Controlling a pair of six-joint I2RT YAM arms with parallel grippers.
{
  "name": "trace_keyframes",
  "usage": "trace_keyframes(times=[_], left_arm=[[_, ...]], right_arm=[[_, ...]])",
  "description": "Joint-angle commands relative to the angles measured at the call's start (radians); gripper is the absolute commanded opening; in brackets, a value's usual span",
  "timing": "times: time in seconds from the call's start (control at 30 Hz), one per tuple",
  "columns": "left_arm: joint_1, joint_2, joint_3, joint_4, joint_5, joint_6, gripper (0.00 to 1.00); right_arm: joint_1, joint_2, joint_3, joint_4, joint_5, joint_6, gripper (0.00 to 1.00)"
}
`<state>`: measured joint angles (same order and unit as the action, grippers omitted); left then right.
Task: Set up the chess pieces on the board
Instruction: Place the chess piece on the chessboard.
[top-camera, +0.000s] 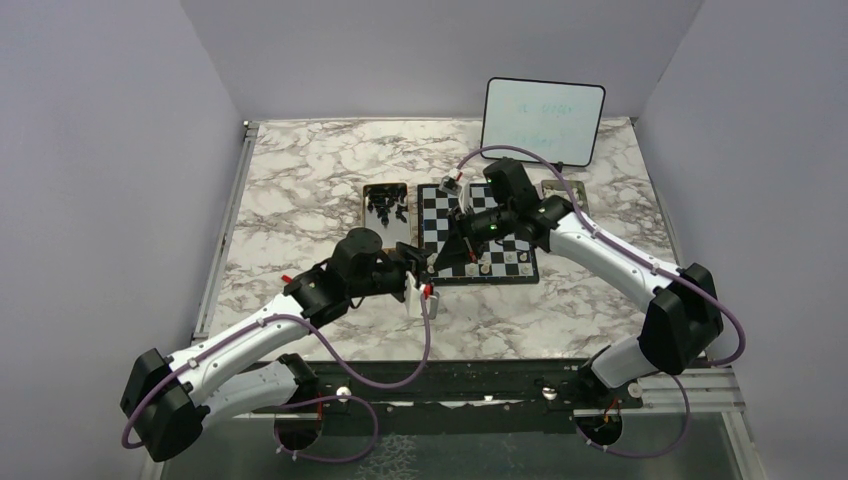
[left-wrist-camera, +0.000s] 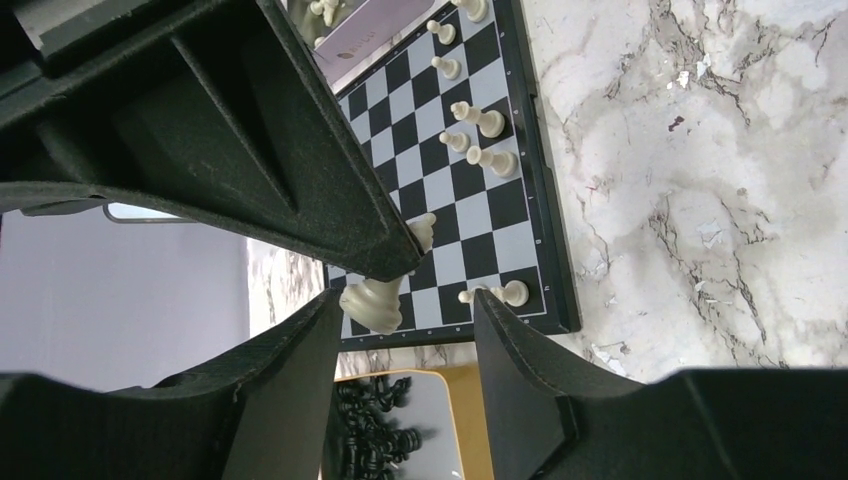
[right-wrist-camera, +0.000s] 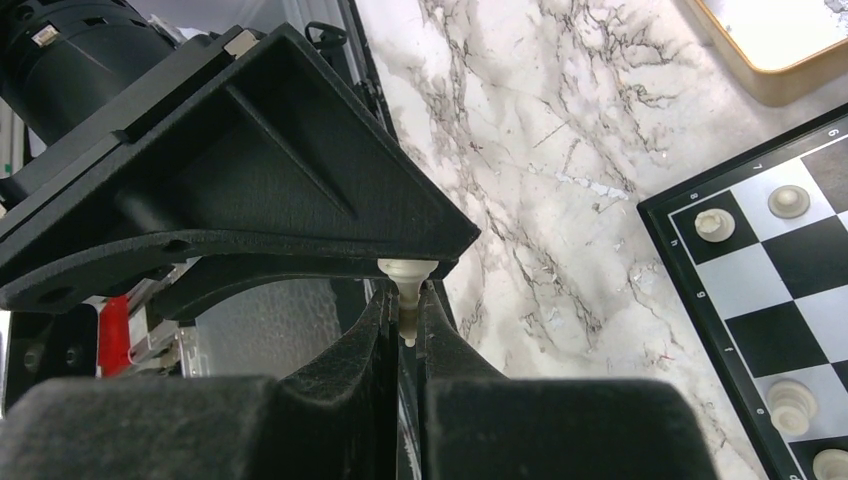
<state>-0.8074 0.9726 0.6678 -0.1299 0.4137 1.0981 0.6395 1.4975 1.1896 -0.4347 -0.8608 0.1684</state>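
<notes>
The right gripper (right-wrist-camera: 407, 296) is pinched tight on a white piece (right-wrist-camera: 405, 268). It grips the thin stem, and the wide end pokes clear of the pads. It holds the piece in the air over the corner of the board nearest the left arm. The left gripper (left-wrist-camera: 408, 300) faces it nose to nose, about half open, with nothing in its grasp. From its own camera the piece shows in the gap, close to one finger, and I cannot tell if they touch.

Below them is the marble table (top-camera: 320, 180). On it lies the board (top-camera: 430, 200), and just beside that a tray (top-camera: 385, 235) with black pieces (top-camera: 388, 205) heaped in it. A few white pieces (left-wrist-camera: 485, 120) stand on the board.

From here the piece looks featherlight, hard and smooth. I doubt it would break, but it could easily twist or squirt out of a pinch. The waist just above the foot seems the best hold, taken square on. The rounded top would likely roll between the pads.
</notes>
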Motion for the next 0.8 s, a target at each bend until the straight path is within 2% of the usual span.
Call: trace_keyframes(times=[0.0,0.13,0.23,0.53,0.7,0.77], left_arm=[[-0.012,0.000,0.038,-0.009,0.005,0.022,0.55],[-0.017,-0.009,0.041,-0.013,-0.001,0.039,0.57],[-0.018,-0.006,0.045,-0.027,0.015,0.045,0.54],[-0.021,0.019,0.052,-0.038,0.011,0.026,0.28],[-0.022,0.042,0.084,-0.047,-0.025,-0.069,0.17],[-0.022,0.053,0.101,-0.050,-0.068,-0.122,0.16]], right_arm=[[0.009,-0.024,-0.009,0.031,-0.032,0.013,0.03],[0.009,-0.018,-0.013,0.036,-0.034,0.023,0.03],[0.010,-0.021,-0.025,0.060,-0.033,0.045,0.03],[0.012,-0.031,-0.042,0.066,-0.016,0.057,0.04],[0.012,-0.047,-0.042,0.068,0.036,0.067,0.05],[0.012,-0.061,-0.051,0.090,0.057,0.090,0.08]])
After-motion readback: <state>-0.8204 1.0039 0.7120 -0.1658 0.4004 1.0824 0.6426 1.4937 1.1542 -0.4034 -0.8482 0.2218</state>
